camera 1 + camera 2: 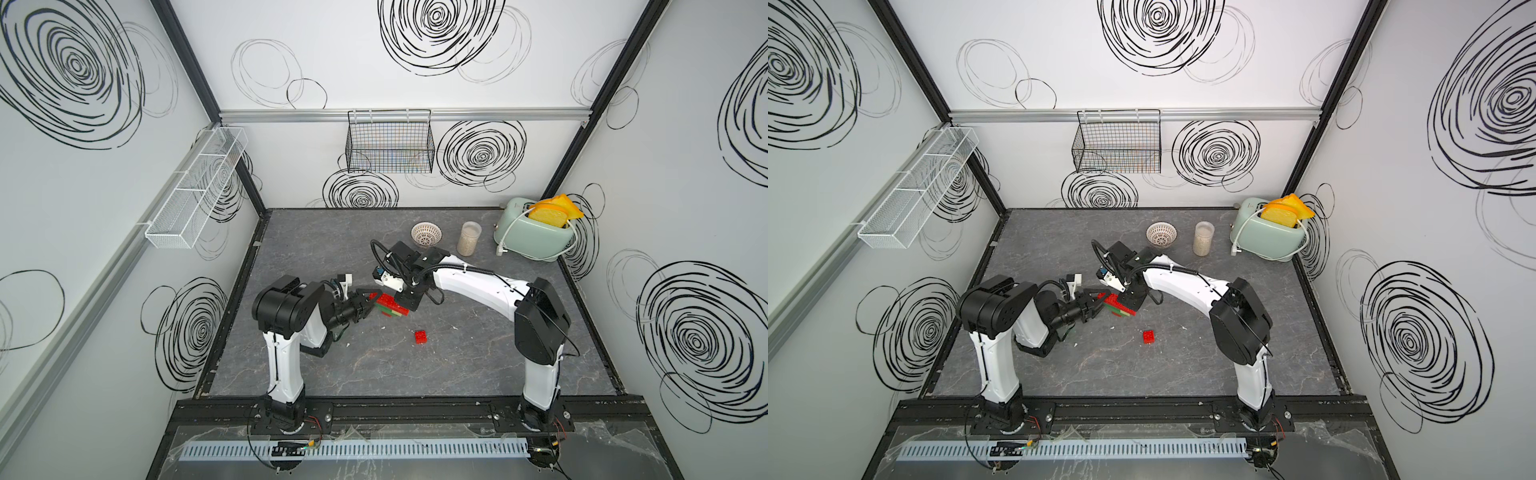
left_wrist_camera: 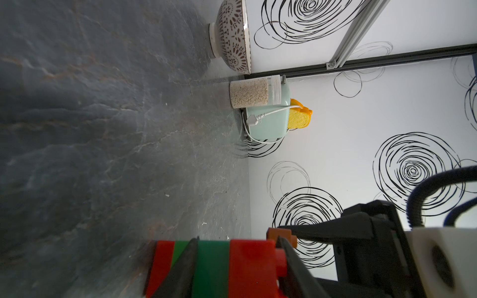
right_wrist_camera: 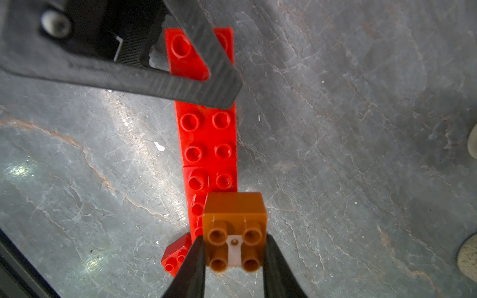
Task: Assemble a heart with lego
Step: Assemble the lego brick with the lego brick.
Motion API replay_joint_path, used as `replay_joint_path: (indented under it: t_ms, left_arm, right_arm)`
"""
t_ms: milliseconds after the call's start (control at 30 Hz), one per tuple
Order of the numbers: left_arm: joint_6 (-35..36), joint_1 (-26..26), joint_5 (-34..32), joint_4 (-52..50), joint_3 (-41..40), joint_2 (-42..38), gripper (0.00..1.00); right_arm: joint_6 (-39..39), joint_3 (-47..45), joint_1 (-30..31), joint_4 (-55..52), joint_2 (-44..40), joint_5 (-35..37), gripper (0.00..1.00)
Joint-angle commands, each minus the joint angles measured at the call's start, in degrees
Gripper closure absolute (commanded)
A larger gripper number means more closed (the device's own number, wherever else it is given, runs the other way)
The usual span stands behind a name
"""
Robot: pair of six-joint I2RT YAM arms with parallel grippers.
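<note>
Desk: grey marbled desk [image 1: 457, 374] carrying everything.
Toaster: mint-green toaster [image 1: 534, 237] in the 1 o'clock corner.
Heart: part-built heart [image 1: 390, 305] of red, green and lime studded plastic bricks, standing near the desk's centre, slightly toward 9 o'clock.
Left tool: left tool [image 1: 372, 303], at the heart's 9 o'clock end, fingers clamped on it.
Right tool: right tool [image 3: 233, 247] pinched together on a small orange-brown square brick [image 3: 233, 219] over the end of the heart's red top row; contact unclear.
Loose brick: small red studded brick [image 1: 420, 336], 5 o'clock of the heart, apart.

Left arm [image 1: 284, 365] and right arm [image 1: 469, 282] show white shells, black joints
</note>
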Motion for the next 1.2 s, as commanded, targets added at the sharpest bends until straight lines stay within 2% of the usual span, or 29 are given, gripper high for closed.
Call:
replay_joint_path:
  t_ms: [0,500,1167]
  left_arm:
    - [0.8,-0.1,-1.0,11.7,-1.0,2.2,0.79]
    - [1.1,0.2,-0.9,11.7,-1.3,2.1,0.79]
    - [1.0,0.2,-0.9,11.7,-1.4,2.0,0.79]
  right_arm:
    - [0.7,-0.4,1.8,-5.3,3.3,-6.3,0.76]
    - [3.4,0.9,1.1,-4.7,2.3,-9.5,0.77]
    - [6.1,2.4,0.0,-2.3,-3.8,-6.5,0.77]
